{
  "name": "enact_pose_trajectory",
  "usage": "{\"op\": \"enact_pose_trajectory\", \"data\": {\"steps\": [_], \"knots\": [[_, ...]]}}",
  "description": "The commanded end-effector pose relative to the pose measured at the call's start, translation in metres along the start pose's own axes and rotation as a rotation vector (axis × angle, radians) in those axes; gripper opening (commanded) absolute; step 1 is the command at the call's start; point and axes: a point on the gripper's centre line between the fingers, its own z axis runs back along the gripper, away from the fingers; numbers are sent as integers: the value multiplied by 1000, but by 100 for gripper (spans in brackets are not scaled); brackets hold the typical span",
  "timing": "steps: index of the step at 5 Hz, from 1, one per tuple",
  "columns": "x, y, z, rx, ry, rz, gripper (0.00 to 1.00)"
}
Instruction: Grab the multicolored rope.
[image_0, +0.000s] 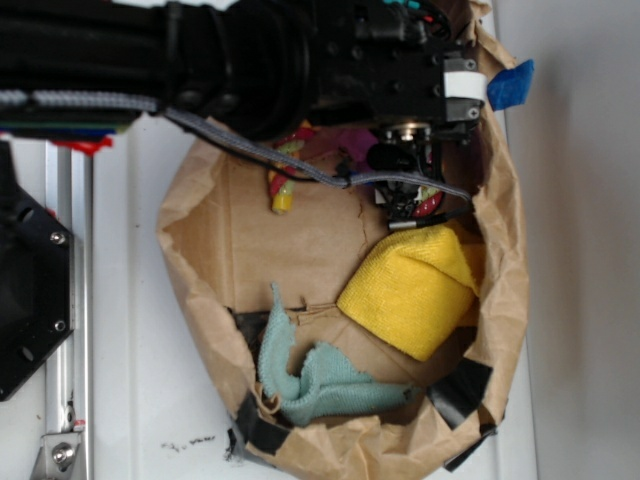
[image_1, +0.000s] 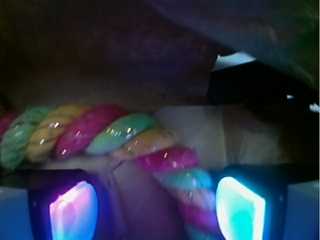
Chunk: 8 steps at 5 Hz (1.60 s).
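The gripper (image_1: 157, 205) is down inside the brown paper bag (image_0: 200, 250), and in the wrist view its two pads (image_1: 72, 207) stand wide apart with nothing pinched between them, so it is open. The multicolored rope (image_1: 115, 135) lies just ahead of the tool, running from its far left across and then curving down into the gap between the fingers, closer to the right one. The approach looks largely done; closing on the rope and lifting it are left. In the exterior view the arm covers most of the rope, with only one end (image_0: 283, 190) showing to the tool's left. The wrist picture is dim, so whether the fingers already reach low enough around the rope is hard to tell.
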Motion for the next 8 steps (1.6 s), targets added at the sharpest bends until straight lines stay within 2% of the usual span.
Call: {"op": "enact_pose_trajectory", "data": {"steps": [1,3,4,5,8], "knots": [[10,-2,-11,9,1,-44,100],[9,-10,-17,15,9,-77,100],[7,-12,-22,36,21,-96,100],[7,-12,-23,48,18,-79,0],[6,-11,-14,43,-1,-75,0]]}}
